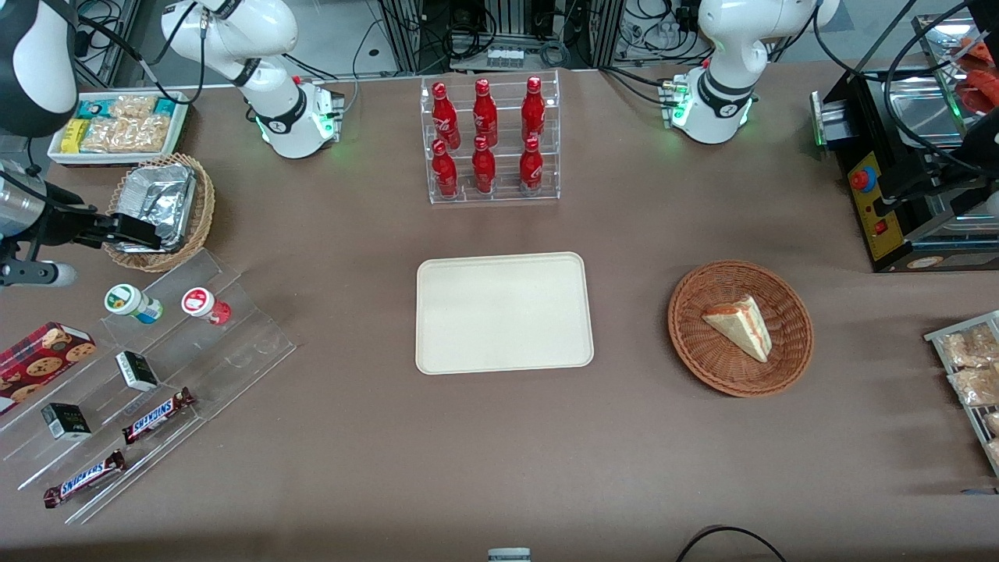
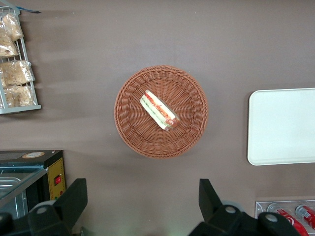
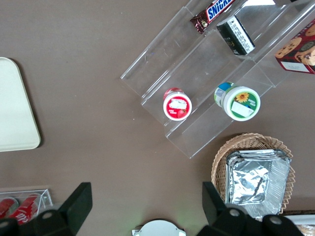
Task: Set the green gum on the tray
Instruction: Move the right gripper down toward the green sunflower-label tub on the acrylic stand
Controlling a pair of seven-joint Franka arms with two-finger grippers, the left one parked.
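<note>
**Green gum on the acrylic stand, tray bare at mid-desk**

The gripper (image 1: 144, 234) hangs above the wicker basket of foil (image 1: 160, 209), at the working arm's end of the desk (image 1: 351, 453). Its jaws stand wide apart with nothing between them, as the right wrist view shows both dark fingers (image 3: 78, 204) spread.

The landmark here is the clear acrylic stand (image 1: 195, 343). On its top step the green gum (image 1: 133, 303) stands upright, its green-and-white lid facing up, just beside the red-lidded bottle (image 1: 204, 305), the two apart. Relative to the stand, the basket of foil lies farther from the front camera and close by. On the lower steps of the stand lie small dark boxes (image 1: 137, 370) and Snickers bars (image 1: 158, 414).

The tray (image 1: 503, 312) lies flat, well apart from the stand, toward the parked arm's end.
</note>
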